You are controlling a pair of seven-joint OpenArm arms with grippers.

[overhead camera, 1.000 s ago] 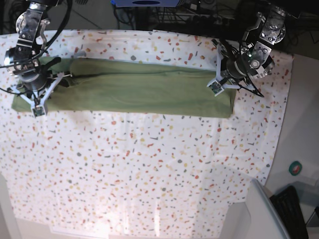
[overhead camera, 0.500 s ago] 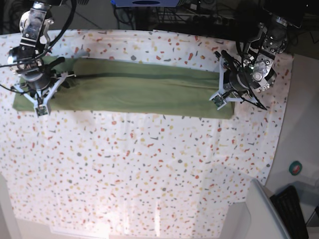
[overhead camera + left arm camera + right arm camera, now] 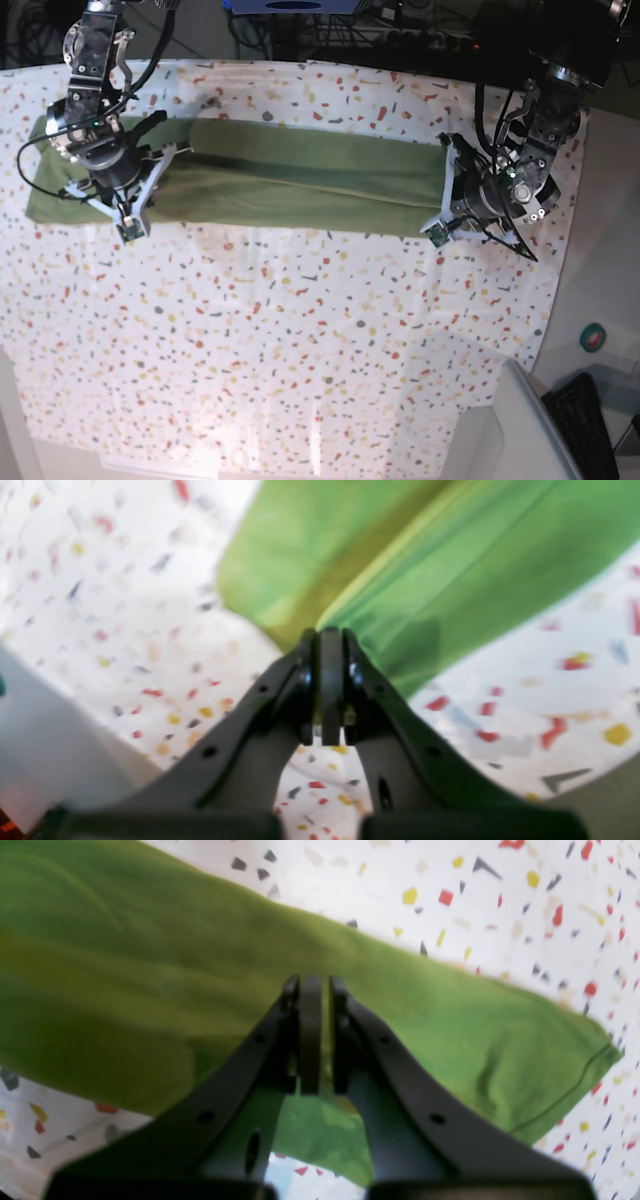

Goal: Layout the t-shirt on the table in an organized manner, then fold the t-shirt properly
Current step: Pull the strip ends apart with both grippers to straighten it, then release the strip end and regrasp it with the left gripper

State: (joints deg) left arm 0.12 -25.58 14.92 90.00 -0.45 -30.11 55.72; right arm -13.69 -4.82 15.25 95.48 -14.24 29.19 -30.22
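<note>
Olive-green cotton fabric, my short-sleeved t-shirt (image 3: 290, 180), lies as a long folded band across the far half of the big table (image 3: 300, 350) with its white cloth flecked red, orange, yellow and grey. My left gripper (image 3: 438, 232) is clenched on the band's end at the base view's right; in my left wrist view the black fingertips (image 3: 330, 680) press together with the green edge running straight into them. My right gripper (image 3: 128, 228) sits at the opposite end, its jaws nearly together on the cloth, which my right wrist view shows bunched between the pads (image 3: 310, 1030). Compared with a second ago, both my arms have swung nearer the table's front edge, my right one also inward along the shirt, so more green now shows beyond it toward the left border. The band looks about as wide as before at my left gripper's end, the crease inside it slanting.
</note>
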